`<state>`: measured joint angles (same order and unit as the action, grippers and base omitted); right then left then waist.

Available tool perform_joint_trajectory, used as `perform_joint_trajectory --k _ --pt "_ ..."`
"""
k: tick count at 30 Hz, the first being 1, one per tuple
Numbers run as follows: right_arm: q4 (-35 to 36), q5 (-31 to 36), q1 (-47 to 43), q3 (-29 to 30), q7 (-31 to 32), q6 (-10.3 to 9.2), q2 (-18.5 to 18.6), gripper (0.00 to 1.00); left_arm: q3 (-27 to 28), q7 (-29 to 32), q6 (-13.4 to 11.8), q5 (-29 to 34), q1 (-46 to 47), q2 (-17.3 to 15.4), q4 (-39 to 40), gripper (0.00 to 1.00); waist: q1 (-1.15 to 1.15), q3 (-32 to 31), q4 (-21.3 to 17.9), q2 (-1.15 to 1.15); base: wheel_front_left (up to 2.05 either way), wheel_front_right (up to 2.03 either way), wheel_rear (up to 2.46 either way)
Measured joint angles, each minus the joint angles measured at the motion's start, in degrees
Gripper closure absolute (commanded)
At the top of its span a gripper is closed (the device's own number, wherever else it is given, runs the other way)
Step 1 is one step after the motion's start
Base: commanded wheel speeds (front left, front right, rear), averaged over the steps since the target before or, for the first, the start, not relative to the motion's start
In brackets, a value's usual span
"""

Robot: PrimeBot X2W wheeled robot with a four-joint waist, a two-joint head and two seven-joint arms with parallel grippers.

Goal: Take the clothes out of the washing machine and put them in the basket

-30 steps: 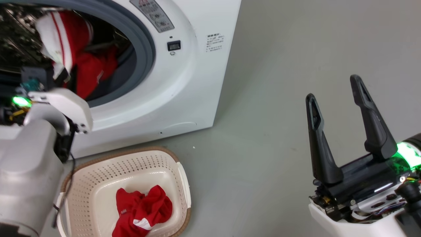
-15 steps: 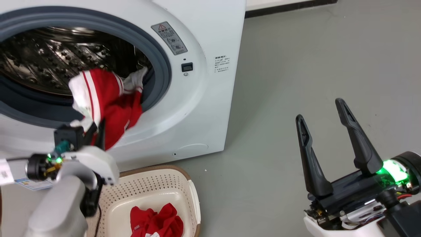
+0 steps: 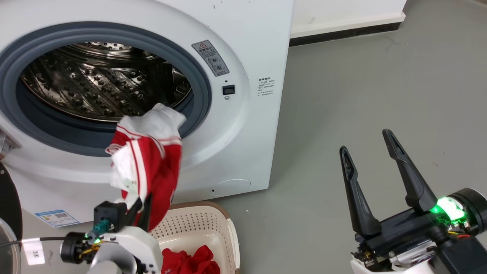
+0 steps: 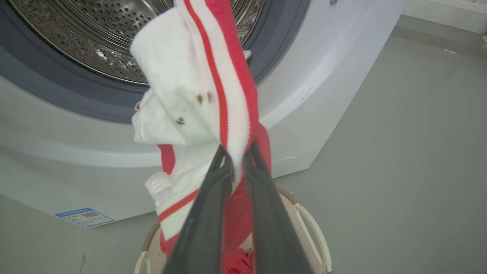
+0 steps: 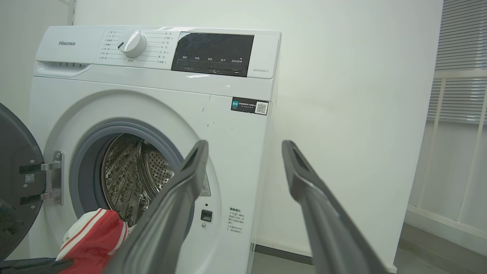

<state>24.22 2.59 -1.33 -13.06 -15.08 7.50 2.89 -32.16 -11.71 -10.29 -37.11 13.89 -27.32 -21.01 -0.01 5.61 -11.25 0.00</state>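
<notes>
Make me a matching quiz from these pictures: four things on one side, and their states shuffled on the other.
Things:
1. left gripper
2. right gripper
3. washing machine door
4. basket

States:
A. swung open on its hinges
B. contains a crumpled red garment
C. spread wide, holding nothing
D. shut on a red and white garment

Pairs: 1-D, 2-C, 3-A, 4-B

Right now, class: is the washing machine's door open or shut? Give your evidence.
Open. The door is swung aside on its hinge, leaving the steel drum of the washing machine uncovered.
</notes>
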Motion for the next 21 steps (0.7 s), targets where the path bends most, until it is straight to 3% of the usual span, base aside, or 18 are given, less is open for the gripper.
perform_joint_trajectory --k 10,21 --pt "-0.4 0.2 0.0 -0.5 0.0 0.0 0.0 0.0 -2.3 1.2 0.7 -1.0 -3.7 0.8 -2.1 1.0 0.01 -0.1 -1.0 0.0 0.0 0.0 0.0" --pt "-0.7 0.3 0.2 -0.7 0.0 0.0 0.0 0.0 -4.2 0.9 4.3 -2.7 -4.0 4.9 -15.6 1.0 0.01 1.1 -4.6 0.0 0.0 0.0 0.0"
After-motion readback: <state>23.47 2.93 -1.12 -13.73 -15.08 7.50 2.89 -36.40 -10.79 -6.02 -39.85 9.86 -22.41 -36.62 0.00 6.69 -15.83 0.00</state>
